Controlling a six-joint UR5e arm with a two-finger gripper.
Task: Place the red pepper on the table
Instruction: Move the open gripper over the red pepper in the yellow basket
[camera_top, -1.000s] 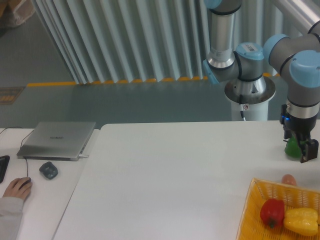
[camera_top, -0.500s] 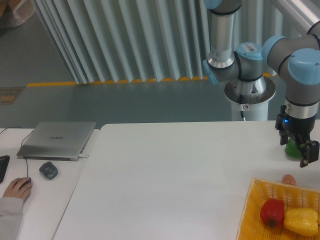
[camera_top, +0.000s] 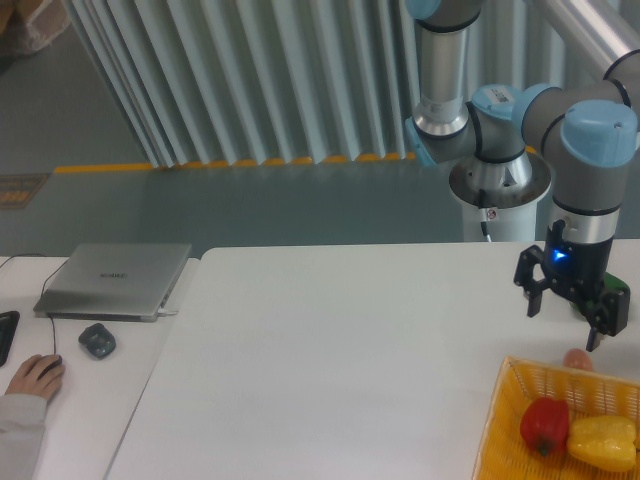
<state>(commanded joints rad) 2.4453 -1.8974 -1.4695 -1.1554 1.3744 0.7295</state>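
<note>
The red pepper (camera_top: 543, 424) lies in the yellow woven basket (camera_top: 510, 420) at the lower right corner of the white surface (camera_top: 340, 350), its stem end toward the viewer, and it touches the yellow pepper (camera_top: 603, 441) just to its right. At the far rim of the basket a small pinkish round thing (camera_top: 577, 358) peeks up; what it is cannot be told. The gripper (camera_top: 566, 318) hangs above the surface just behind the basket, a blue light glowing on its body, with its two dark fingers (camera_top: 531, 297) spread wide apart and nothing between them. A sliver of something green (camera_top: 577, 305) shows just behind the gripper, mostly hidden. The arm rises from the gripper through grey and light-blue joints to a round base beyond the far edge of the surface. On a lower surface to the left sit a closed grey laptop (camera_top: 115, 279) and a dark mouse (camera_top: 97, 341) near it, and at the left edge a person's hand (camera_top: 32, 377) rests on a second mouse.
</note>
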